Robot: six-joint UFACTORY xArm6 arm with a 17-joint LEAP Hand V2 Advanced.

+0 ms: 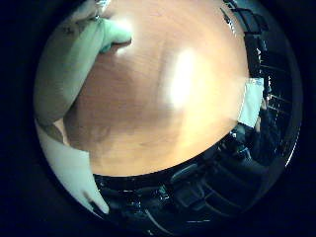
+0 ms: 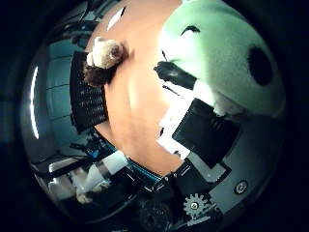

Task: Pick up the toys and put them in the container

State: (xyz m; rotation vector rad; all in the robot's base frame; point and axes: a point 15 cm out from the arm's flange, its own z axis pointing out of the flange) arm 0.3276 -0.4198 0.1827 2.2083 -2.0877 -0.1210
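**Green plush toy against my palm**

The pale green plush toy [image 2: 227, 53] fills my palm view, my hand [image 2: 203, 130] apparently curled around it above the counter [image 1: 163, 98]. A teddy [image 2: 104, 58] lies beside the black container [image 2: 87, 101]. Next, I judge: carry across, release.

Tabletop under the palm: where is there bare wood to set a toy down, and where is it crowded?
The wooden tabletop lies bare between the pale green plush toy and its far edge. Another bare strip runs between the green plush and the small teddy bear sitting by the black mesh container. It is crowded at the robot hand, where the green plush sits close against the palm.
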